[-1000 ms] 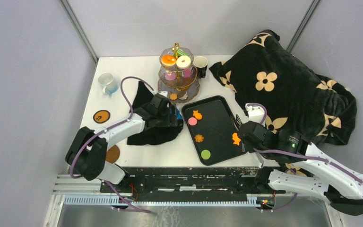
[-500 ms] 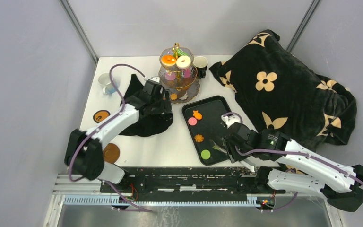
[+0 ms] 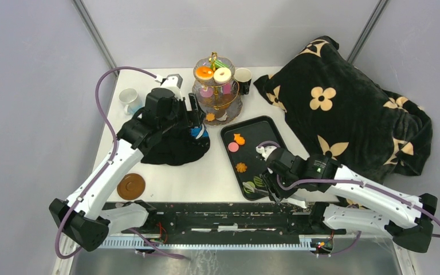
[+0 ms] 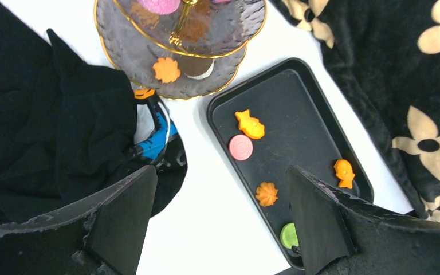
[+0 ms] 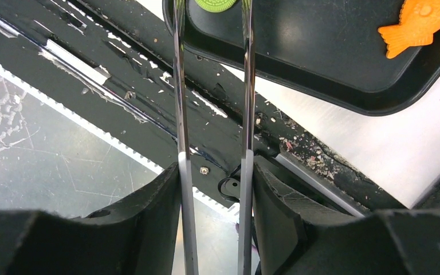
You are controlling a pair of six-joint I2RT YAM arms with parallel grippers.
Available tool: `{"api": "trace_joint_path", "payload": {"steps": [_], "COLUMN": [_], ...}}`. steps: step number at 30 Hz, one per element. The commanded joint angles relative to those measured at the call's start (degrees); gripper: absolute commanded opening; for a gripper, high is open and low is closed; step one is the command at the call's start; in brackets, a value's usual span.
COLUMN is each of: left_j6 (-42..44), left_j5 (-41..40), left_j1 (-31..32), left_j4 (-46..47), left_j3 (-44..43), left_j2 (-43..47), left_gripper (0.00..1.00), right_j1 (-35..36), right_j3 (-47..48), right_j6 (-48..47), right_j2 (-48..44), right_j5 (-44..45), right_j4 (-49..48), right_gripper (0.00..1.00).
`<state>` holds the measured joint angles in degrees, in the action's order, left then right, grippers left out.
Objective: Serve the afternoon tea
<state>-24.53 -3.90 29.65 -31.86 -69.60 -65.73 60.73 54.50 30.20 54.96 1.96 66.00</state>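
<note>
- Left gripper (image 4: 220,189), mine: fingers spread wide, holding nothing, at the bottom of the left wrist view.
- Right gripper (image 5: 215,172), mine: fingers pressed onto slim steel tongs (image 5: 179,86), which run up to the top edge of the right wrist view.
- Flat round green disc (image 5: 217,4): top centre, between the tong tips. It is possibly touched, but the frame edge cuts it off.
- Black rectangular tray with raised rim (image 4: 303,103): centre right.
  - Carries the green disc at its lower end.
  - Round pink disc (image 4: 240,147).
  - Orange fish-shaped cookie (image 4: 250,124) just above the pink disc.
  - Second orange fish (image 4: 344,173) by the right rim.
  - Orange leaf-shaped cookie (image 4: 267,194).
- Tiered glass stand with gold rims (image 4: 143,51): top centre, with an orange flower-shaped cookie (image 4: 166,70) on its lowest plate.
</note>
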Motion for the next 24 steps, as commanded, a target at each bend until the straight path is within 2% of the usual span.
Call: {"api": "trace_joint_path", "payload": {"steps": [1,13,21,24], "left_j6": [4.22,4.14,5.15,5.28], "left_j5": [-1.27,-1.88,-3.45,-3.4], "left_j1": [-0.03,0.02,-0.03,-0.02], "left_j4": [-2.42,-1.76,-2.11,-2.09], "left_j3": [-2.19,-1.59,-2.19,-2.12], "left_j2": [-0.34,-1.4,-1.5,-1.63], "left_gripper": [0.9,0.91,0.91,0.91], "right_j1": [-0.02,0.08,0.19,0.23], "right_j3": [0.45,0.38,1.54,2.35], "right_j6": [-0.58,-1.86,-2.22,-1.31], "right_j2": [1.76,3.91,7.4,7.53], "right_j5": [-0.46,-1.74,2.19,6.09], "right_j4": [-1.62,-2.19,-0.58,0.52], "right_gripper": [0.51,0.52,0.51,0.5]}}
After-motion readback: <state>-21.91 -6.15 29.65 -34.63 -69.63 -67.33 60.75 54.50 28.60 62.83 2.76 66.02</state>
